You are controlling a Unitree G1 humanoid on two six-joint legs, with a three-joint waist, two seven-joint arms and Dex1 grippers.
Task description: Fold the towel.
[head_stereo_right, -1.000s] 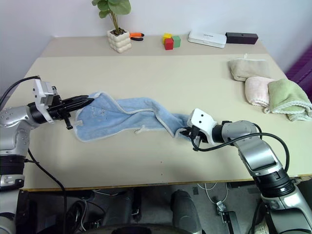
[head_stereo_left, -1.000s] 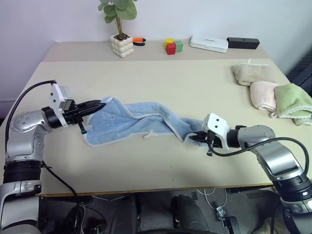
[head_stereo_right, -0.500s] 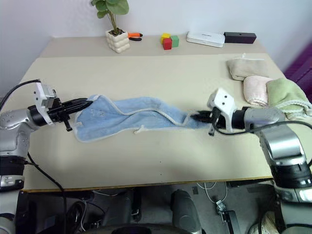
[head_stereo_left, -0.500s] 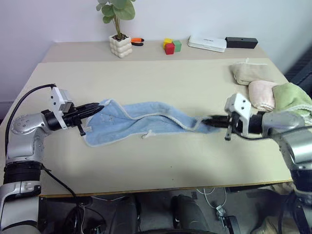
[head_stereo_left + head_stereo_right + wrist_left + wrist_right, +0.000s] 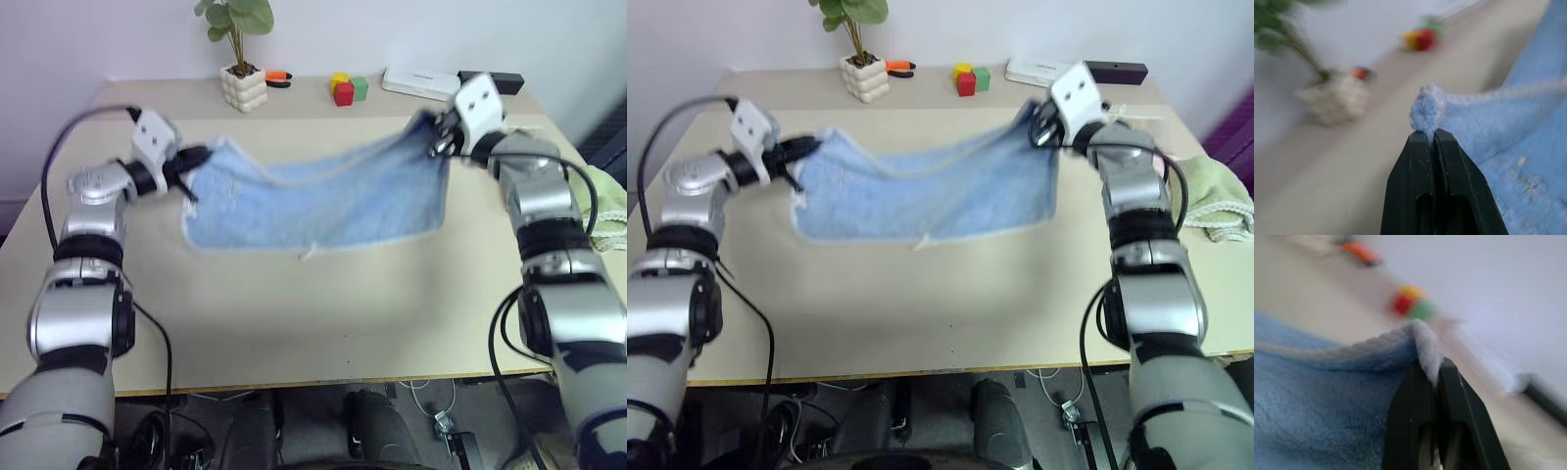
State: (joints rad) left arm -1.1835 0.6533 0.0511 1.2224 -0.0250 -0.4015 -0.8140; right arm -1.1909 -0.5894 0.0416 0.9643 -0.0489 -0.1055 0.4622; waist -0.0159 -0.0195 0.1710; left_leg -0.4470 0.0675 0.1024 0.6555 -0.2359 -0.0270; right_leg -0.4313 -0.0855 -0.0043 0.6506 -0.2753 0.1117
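Note:
The light blue towel (image 5: 313, 201) hangs spread in the air above the beige table (image 5: 323, 313), sagging along its top edge between my two grippers. My left gripper (image 5: 201, 154) is shut on the towel's upper left corner (image 5: 1426, 110). On the other side, my right gripper (image 5: 433, 130) is shut on the upper right corner (image 5: 1422, 340). The towel's whitish lower hem (image 5: 931, 238) hangs just over the tabletop. Both arms are raised and stretched forward.
At the table's back stand a potted plant (image 5: 242, 73), an orange tool (image 5: 279, 78), coloured blocks (image 5: 346, 90), a white box (image 5: 419, 83) and a black box (image 5: 502, 80). A green folded towel (image 5: 1220, 196) lies at the right edge.
Both grippers have moved forward with the towel's corners, the right one also rising, lifting it off the table. The towel has gone from a twisted strip to a spread sheet.

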